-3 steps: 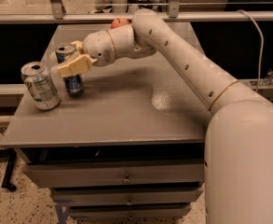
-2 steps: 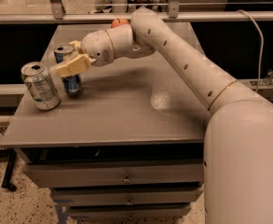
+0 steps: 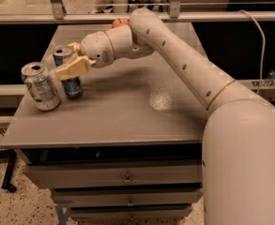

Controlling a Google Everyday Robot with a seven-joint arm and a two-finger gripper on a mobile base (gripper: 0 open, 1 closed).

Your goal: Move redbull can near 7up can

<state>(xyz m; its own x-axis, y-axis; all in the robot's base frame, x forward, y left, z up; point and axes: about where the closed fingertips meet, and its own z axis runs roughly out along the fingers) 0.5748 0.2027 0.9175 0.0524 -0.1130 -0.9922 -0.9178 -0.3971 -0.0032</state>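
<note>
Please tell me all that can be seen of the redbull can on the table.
The redbull can is slim and tall. It looks like metal, with a blue and silver body and a silver top. It stands upright on the grey table, back from the front edge. The gripper is around its upper half and hides part of the body. The wider 7up can stands close beside it, nearer the table's side edge. I cannot tell whether the two cans touch.

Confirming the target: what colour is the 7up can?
The 7up can is silvery-white with green markings, camera view; gripper at the redbull can beside it.
</note>
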